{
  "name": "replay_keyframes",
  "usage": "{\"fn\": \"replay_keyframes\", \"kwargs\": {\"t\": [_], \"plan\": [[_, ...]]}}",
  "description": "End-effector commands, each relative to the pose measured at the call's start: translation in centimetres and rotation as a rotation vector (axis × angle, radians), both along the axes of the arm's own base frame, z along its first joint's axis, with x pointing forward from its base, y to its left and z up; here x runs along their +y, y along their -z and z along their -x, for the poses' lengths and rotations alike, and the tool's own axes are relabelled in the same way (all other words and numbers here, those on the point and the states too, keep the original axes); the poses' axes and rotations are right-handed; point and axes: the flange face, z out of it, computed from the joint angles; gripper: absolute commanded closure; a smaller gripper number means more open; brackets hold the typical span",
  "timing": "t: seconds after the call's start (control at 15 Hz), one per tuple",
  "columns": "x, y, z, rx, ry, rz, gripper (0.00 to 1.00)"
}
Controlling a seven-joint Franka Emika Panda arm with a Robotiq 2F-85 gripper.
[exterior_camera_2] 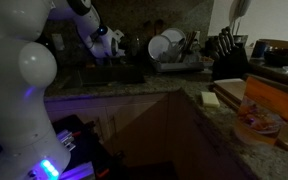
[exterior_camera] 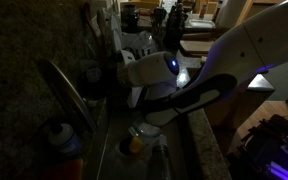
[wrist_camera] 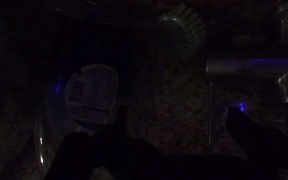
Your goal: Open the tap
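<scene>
Dim kitchen with a speckled stone countertop [exterior_camera_2: 154, 85], and a robot arm reaching over the sink.

White and smooth, the arm [exterior_camera: 234, 50] stretches across the dark sink [exterior_camera_2: 99, 75], where something orange [exterior_camera: 132, 145] lies, too dim to name. A wire dish rack [exterior_camera_2: 179, 62] holds upright white plates [exterior_camera_2: 162, 45]. The tap [exterior_camera: 66, 95], a long, slim, arched metal spout, stands by the wall, just beside the gripper [exterior_camera: 102, 82]. I cannot tell whether they touch, but the fingers are apart. A dark-capped bottle [exterior_camera: 59, 135] stands near the tap.
</scene>
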Motion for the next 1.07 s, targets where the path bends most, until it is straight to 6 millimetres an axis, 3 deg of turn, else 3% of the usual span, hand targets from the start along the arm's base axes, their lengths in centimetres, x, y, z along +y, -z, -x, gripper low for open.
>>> {"fn": "replay_keyframes", "kwargs": {"t": [0.0, 0.2, 0.4, 0.6, 0.87, 1.0], "plan": [[0.0, 0.0, 0.0, 0.0, 0.0, 0.001, 0.0], [0.4, -0.7, -0.6, 0.075, -0.018, -0.113, 0.0], [-0.9, -1.1, -2.6, 0.063, 0.017, -0.144, 0.0], [-2.2, 0.5, -3.9, 0.068, 0.035, -0.145, 0.0], [-1.0, 3.2, -4.2, 0.169, 0.03, -0.185, 0.0], [0.0, 3.6, -4.3, 0.198, 0.013, -0.2, 0.0]]}}
